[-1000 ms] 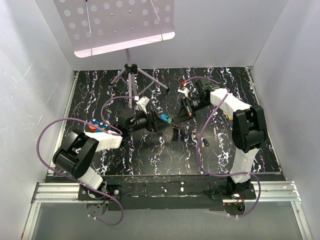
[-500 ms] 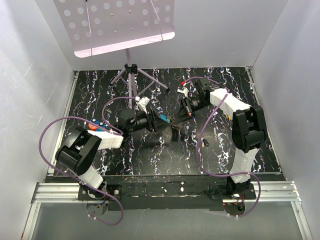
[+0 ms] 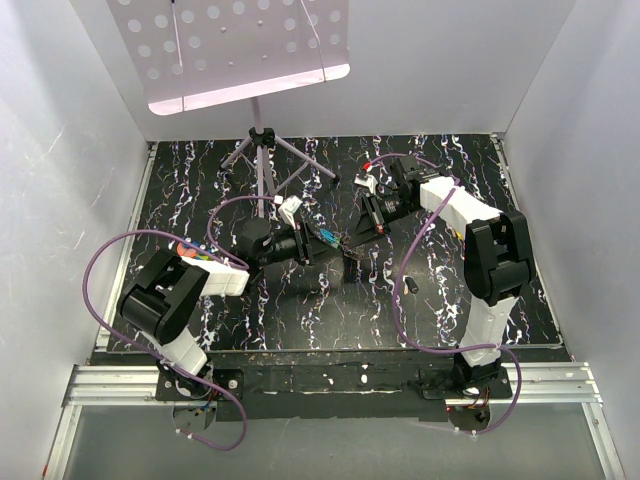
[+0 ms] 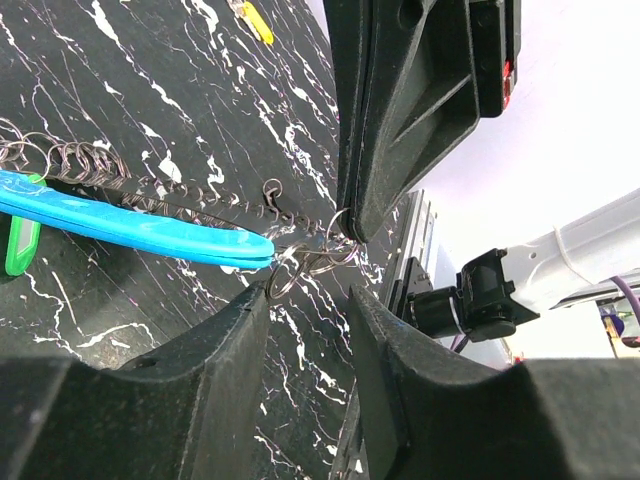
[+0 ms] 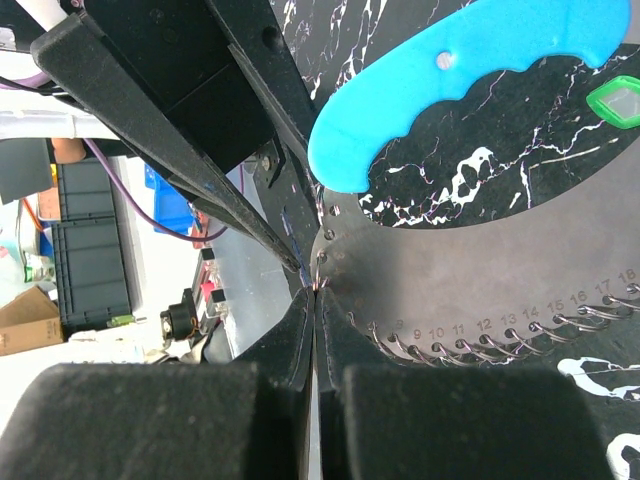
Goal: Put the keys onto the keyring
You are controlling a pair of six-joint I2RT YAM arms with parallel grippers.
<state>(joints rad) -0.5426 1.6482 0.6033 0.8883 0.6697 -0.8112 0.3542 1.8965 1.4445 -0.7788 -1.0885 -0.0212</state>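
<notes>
- Left wrist view: we see the left gripper [image 4: 308, 305] with its fingers apart and a small metal ring [image 4: 297, 268] just beyond the gap; we cannot tell whether it clamps anything.
- The right gripper [image 4: 348, 226], fingers pressed together, pinches that ring.
- The keyring [image 4: 130, 222], its blue band edge-on, reaches the ring above the marbled surface [image 4: 150, 80].

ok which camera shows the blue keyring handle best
The right wrist view: the blue keyring handle faces the camera, its wavy edge and small hole clear. The left wrist view shows the handle edge-on as a thin strip. The top view shows only a tiny blue fleck.
</notes>
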